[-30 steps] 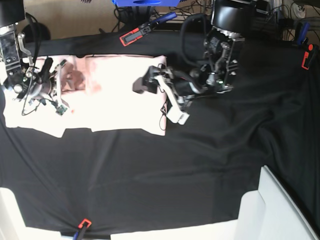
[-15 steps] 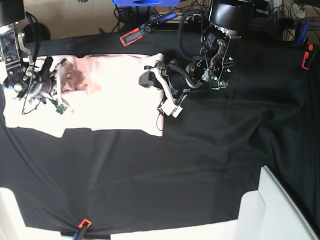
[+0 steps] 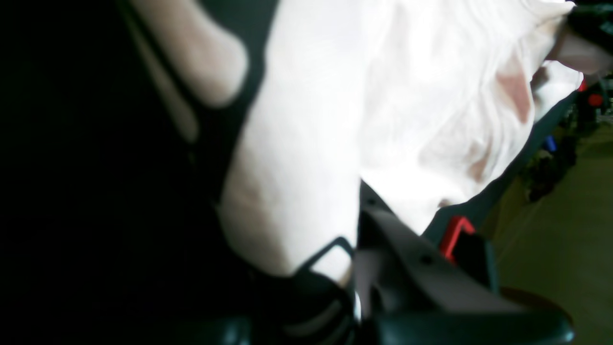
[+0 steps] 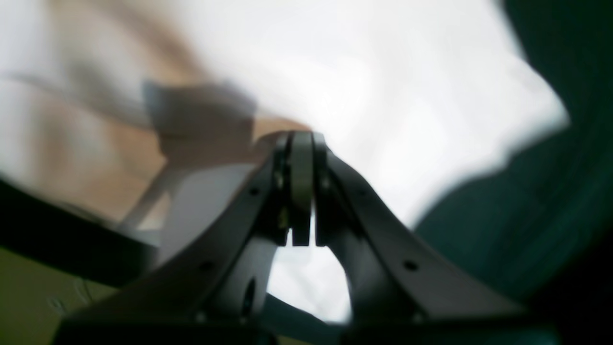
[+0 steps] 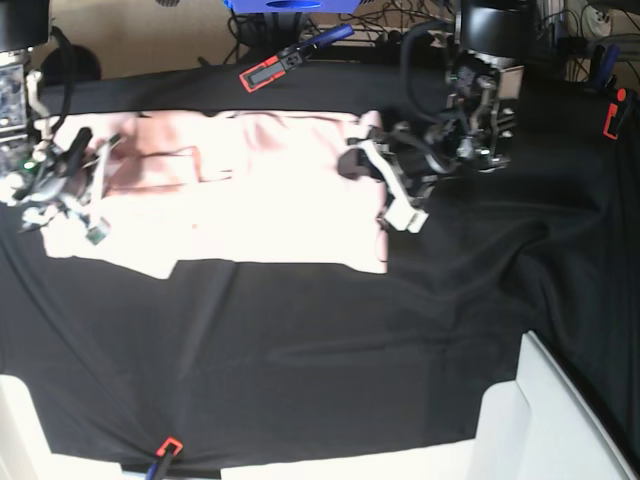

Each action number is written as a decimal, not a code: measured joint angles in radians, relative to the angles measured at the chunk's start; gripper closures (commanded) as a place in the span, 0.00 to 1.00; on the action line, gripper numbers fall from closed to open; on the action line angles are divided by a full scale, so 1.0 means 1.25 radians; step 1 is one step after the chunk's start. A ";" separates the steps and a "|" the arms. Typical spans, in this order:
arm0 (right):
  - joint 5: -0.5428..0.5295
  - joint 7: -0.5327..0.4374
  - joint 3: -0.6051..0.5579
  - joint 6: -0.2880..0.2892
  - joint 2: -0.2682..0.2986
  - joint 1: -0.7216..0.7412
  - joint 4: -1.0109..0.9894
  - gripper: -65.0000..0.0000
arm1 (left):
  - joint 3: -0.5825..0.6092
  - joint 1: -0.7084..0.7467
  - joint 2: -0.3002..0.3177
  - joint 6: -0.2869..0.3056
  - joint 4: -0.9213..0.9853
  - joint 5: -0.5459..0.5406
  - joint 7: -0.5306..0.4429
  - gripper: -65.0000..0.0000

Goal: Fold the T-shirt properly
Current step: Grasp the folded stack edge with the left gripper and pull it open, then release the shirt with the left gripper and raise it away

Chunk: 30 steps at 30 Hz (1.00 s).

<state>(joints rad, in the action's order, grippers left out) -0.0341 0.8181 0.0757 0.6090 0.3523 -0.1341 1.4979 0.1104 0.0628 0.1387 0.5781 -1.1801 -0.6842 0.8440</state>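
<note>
Near edge of the surface: a red-and-black clamp (image 5: pixel 168 447) pins the black tablecloth (image 5: pixel 330 350); a white box-like panel (image 5: pixel 560 420) sits at the near corner on the left arm's side, well apart from the work.

Mid-surface: the pale pink short-sleeved cotton T-shirt (image 5: pixel 260 190) lies spread sideways, stretched between both arms. The right pincer (image 4: pixel 302 191) has its jaws pressed together, with pink cloth around the tips; grip looks thin. The left pincer (image 5: pixel 385 180) is nearly closed at the shirt's opposite edge, apparently pinching fabric, though the wrist view is too blurred to confirm.

Risks: pulling apart too hard could slip the hem from either pincer, or drag the tablecloth into wrinkles. The shirt's lower edge is stepped, so a fold now may land crooked.

Far side: another red-and-black clamp (image 5: pixel 270 68) and a blue object (image 5: pixel 290 5) sit behind the shirt, near the lift path. A red clamp (image 5: pixel 614 118) lies far off.
</note>
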 measured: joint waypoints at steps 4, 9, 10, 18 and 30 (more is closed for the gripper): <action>0.000 0.006 0.063 0.001 -0.020 0.003 0.002 0.97 | 0.000 0.022 0.034 0.002 -0.020 -0.005 -0.005 1.00; -0.003 0.008 0.069 0.003 -0.051 0.002 0.003 0.95 | -0.003 0.060 0.074 -0.002 -0.084 0.005 -0.001 1.00; -0.002 0.009 0.070 0.007 -0.059 0.002 0.003 0.92 | -0.003 0.065 0.081 -0.002 -0.093 0.007 0.000 1.00; -0.080 0.152 0.250 0.070 -0.107 0.041 0.003 0.50 | -0.003 0.072 0.096 -0.001 -0.107 0.009 0.001 1.00; -0.085 0.221 0.294 0.070 -0.111 0.058 0.003 0.46 | -0.181 0.094 0.095 -0.004 -0.107 0.017 0.009 0.37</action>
<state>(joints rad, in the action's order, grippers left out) -0.1402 1.0946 0.4427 0.6964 0.2134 -0.0612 1.5013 -0.1162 0.1802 0.2577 0.5735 -1.3140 -0.6632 0.8558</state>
